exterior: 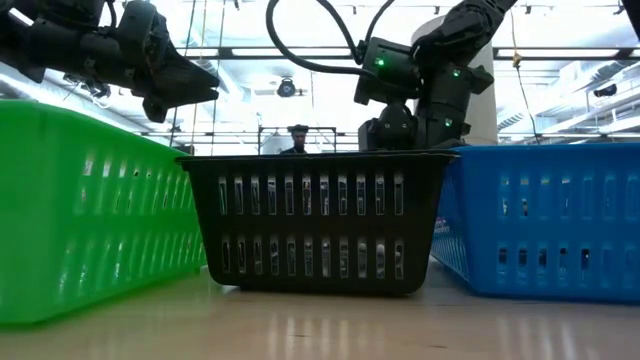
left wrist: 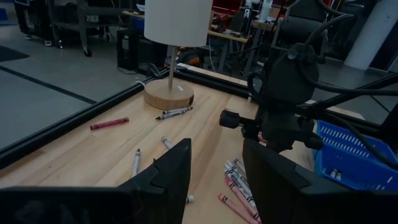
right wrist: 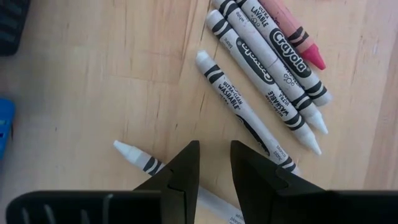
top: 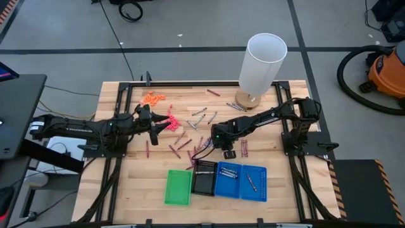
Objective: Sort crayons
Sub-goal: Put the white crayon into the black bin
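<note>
Many crayons lie loose on the wooden table (top: pixel 126 171), mostly around its middle (top: pixel 199 117). My right gripper (top: pixel 223 151) points steeply down over a row of white crayons (right wrist: pixel 267 68) and one pink-red crayon (right wrist: pixel 298 34). Its fingers (right wrist: pixel 214 149) stand a narrow gap apart, astride a white crayon (right wrist: pixel 134 154) that runs slantwise under them. My left gripper (top: pixel 155 126) hovers open above the table's left half, nearly level (left wrist: pixel 214 168), with nothing between its fingers. My right gripper stands over the white crayon, which lies flat on the table and passes under one fingertip (right wrist: pixel 186 165). That fingertip hides the crayon's middle, so I cannot tell whether the fingers touch it.
Four small trays stand in a row at the near edge: green (top: pixel 178 187), black (top: pixel 204 177) and two blue (top: pixel 229 180), (top: pixel 254 183). A white lamp (top: pixel 259 66) stands at the far right. Clusters of orange bits (top: pixel 154 97) and pink-red bits (top: pixel 169 121) lie near my left gripper.
</note>
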You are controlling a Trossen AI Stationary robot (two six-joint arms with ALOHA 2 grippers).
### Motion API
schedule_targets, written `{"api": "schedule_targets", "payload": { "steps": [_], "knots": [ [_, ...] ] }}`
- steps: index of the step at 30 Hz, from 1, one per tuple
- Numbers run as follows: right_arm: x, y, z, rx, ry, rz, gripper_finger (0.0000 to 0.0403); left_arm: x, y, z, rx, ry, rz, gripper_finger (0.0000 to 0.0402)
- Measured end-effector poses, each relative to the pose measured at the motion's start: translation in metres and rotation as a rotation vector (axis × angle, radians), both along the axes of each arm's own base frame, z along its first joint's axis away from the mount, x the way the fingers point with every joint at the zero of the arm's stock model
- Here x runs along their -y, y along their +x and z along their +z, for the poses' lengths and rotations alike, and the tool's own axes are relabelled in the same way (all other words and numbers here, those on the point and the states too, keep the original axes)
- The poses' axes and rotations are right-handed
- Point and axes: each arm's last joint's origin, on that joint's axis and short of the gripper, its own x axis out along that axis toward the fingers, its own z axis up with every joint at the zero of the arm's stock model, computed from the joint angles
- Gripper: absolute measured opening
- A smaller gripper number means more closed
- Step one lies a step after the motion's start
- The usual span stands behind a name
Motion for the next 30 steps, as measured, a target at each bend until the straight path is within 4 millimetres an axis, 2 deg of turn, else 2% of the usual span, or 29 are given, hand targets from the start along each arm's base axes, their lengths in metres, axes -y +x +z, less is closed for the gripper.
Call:
{"api": "schedule_targets", "payload": {
  "steps": [26,30],
  "knots": [
    [0.0067,-0.0017,-0.0028,-0.006,0.012,0.082,0.0098,0.0009,0.0004,0.0024,0.015,0.030,-0.037,0.0157],
    [0.0076,-0.0014,-0.0029,-0.003,0.002,0.057,0.0098,0.0017,0.0006,0.0034,0.007,0.094,-0.066,0.0157]
  ]
}}
